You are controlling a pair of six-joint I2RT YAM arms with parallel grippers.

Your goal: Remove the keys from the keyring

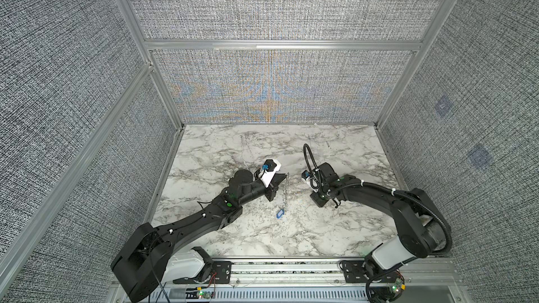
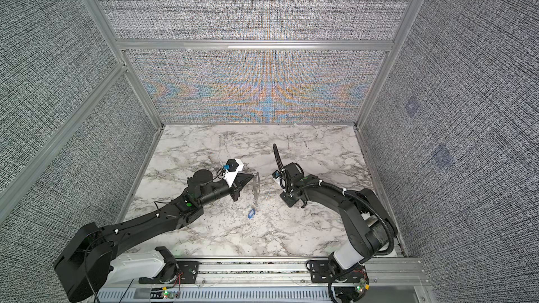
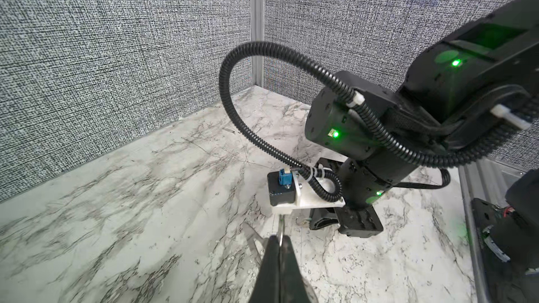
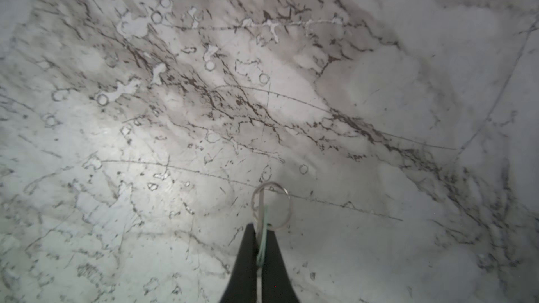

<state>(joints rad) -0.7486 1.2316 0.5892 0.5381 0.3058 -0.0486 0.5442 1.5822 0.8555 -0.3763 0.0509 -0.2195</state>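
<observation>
The left hand [image 3: 279,240] is pinched tight on the top edge of the thin silvery metal strip [image 3: 253,240], raised above the bench [image 1: 233,234]. The strip hangs below this hand, and the blue-tagged keyring [image 1: 280,213] dangles from its lower end; I cannot tell whether it touches the bench. Well apart and facing it, the right hand [image 4: 260,230] points down at the bench. Its fingers are nearly together on a thin pale key [image 4: 261,208], seen edge-on and threaded on a small metal ring [image 4: 289,204] just past the fingertips.
</observation>
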